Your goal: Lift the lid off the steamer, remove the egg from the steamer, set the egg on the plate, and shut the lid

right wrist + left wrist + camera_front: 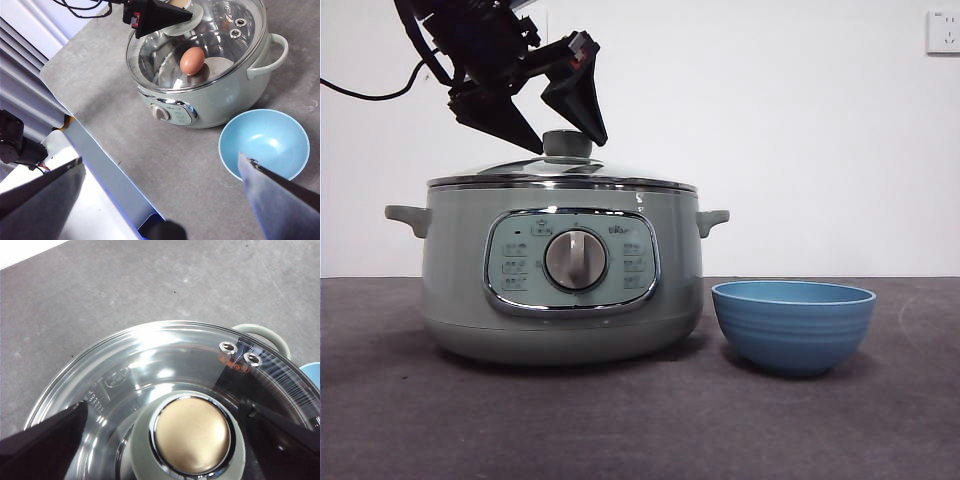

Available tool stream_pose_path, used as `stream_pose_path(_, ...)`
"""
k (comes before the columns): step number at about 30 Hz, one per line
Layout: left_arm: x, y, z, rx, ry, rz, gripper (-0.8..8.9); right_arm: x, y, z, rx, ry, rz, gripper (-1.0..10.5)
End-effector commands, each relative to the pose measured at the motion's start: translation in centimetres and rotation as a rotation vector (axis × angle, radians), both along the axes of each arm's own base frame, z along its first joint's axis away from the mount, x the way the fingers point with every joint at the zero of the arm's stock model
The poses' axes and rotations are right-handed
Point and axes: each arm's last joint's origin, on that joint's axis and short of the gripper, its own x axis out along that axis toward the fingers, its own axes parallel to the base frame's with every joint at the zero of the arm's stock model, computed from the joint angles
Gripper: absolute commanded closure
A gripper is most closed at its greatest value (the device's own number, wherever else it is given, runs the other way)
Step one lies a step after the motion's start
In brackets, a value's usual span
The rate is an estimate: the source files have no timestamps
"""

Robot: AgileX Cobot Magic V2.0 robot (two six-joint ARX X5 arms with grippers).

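While the lid is on the pot, the first step — lifting it — is not yet done; what follows is how each thing looks set to handle.

Lid: the lid [560, 172] sits square on the steamer [560, 290], chrome rim seated all round. Glass with a metal rim, so probably heavy for its size, rigid, and breakable if dropped or knocked on the pot's edge.

Where to hold: the knob [192, 435] at the lid's centre is the only sensible hold. Its top looks smooth with a chrome ring, likely slick, so the jaws would do best lower on the pale green neck.

Left gripper: the left gripper [552, 118] hangs just above the knob, jaws spread wide, one to each side, holding nothing. The left wrist view shows the knob between the two dark jaws without contact.

Egg: the egg [192, 60] lies inside the steamer, seen through the glass in the right wrist view. Light, round, smooth and fragile — it wants a gentle squeeze across its middle, and it may roll.

Plate: the plate [793, 325] stands on the table [640, 420] just beside the steamer, on the side away from the left gripper, apart from it and holding nothing.

Right gripper: the right gripper [160, 187] waits high over the table's near edge, jaws apart, gripping nothing.

Risk: a tilted lift could let the lid swing or slip off the knob.
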Motion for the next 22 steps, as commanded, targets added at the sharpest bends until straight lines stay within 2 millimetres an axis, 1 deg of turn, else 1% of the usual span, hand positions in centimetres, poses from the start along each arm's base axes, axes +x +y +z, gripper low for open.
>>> stream_pose_path(1, 0.19, -0.21, -0.3, 0.011, -0.003, -0.008, 3.1, 0.02, 0.03, 0.12, 0.005, -0.002, -0.001, 3.8)
stream_pose_path(22, 0.0, -0.24, -0.7, 0.008, 0.045, -0.037, 3.11, 0.02, 0.03, 0.12, 0.008, 0.003, -0.005, 3.8)
